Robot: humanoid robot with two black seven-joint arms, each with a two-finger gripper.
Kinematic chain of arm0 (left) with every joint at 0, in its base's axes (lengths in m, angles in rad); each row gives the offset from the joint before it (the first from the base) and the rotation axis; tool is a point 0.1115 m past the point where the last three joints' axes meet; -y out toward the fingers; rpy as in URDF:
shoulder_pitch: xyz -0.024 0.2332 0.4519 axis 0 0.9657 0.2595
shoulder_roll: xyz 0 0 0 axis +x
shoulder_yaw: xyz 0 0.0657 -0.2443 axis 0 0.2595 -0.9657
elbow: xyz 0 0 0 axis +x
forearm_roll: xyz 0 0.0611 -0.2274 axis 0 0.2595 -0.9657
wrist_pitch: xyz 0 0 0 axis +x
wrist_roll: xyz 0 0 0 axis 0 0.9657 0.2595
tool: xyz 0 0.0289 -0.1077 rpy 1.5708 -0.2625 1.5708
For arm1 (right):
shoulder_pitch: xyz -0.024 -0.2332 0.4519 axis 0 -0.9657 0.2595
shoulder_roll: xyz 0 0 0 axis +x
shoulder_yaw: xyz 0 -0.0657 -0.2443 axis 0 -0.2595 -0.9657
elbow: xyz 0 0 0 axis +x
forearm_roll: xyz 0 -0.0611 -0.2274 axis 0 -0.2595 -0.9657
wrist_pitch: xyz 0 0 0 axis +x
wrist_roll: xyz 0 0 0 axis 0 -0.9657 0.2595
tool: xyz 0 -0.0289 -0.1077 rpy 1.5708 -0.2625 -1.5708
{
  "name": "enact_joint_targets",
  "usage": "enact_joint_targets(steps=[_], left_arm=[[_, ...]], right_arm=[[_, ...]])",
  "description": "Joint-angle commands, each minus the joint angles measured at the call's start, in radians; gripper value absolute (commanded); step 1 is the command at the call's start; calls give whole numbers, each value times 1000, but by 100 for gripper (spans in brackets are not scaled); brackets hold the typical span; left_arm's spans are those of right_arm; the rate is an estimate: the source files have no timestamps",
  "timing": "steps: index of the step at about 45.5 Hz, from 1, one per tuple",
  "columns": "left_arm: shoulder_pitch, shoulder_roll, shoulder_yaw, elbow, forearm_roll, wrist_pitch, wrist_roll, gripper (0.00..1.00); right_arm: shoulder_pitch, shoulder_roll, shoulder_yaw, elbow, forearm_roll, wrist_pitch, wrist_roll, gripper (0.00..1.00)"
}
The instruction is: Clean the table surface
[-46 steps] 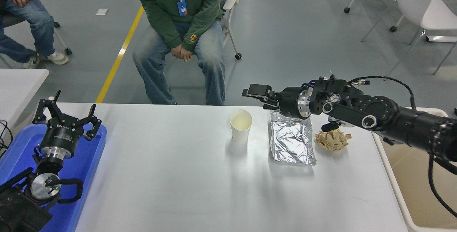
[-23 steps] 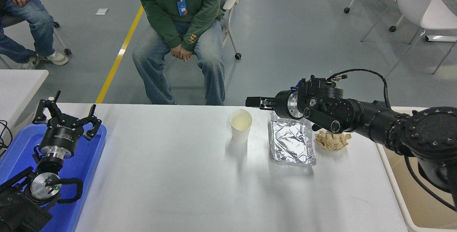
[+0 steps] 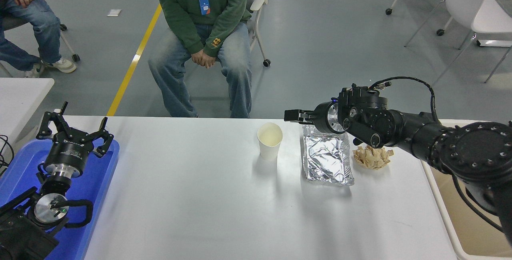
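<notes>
Three loose items sit on the wide white-grey rectangular table surface (image 3: 192, 196): one white paper cup (image 3: 270, 140), upright and open-mouthed; one crumpled sheet of silver foil (image 3: 327, 159); one small heap of tan crumpled paper scraps (image 3: 373, 157); the tabletop fills the lower half of the view, its long axis running left to right across the picture, its far edge toward the seated people. The black right gripper (image 3: 294, 115) hangs above that far edge, just right of the cup and over the foil's far end, pointing left; whether its fingers are apart or together cannot be told from this angle; the foil's long axis runs away from the camera, beneath the right arm's wrist, with the scraps just beside it on the right. The black left gripper (image 3: 74, 130) sits parked at the lower left, fingers spread, empty, over one blue plastic tray (image 3: 102, 180). Two people sit beyond the table; one in a green hooded sweatshirt (image 3: 202, 8), hands clasped.
</notes>
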State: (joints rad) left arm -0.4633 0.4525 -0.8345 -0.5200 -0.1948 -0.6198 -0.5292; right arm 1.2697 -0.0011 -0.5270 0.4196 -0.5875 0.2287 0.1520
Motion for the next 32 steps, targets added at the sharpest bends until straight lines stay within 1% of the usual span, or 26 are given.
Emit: enact_joint_targets(steps=[1,11,19,26,32], left_arm=[[0,0,0,0,0,0,0,100],[0,0,0,0,0,0,0,100],[0,0,0,0,0,0,0,100],[-1,0,0,0,0,0,0,100],[0,0,0,0,0,0,0,100]], right_arm=[[-9,1,2,15,34,6,-34,100],[-24,1,5,39,90,4,-52,100],[-33,1,56,60,115,3,-55,100],[-38,1,99,82,117,-6,-78,100],[-46,1,117,88,117,-14,-80,100]])
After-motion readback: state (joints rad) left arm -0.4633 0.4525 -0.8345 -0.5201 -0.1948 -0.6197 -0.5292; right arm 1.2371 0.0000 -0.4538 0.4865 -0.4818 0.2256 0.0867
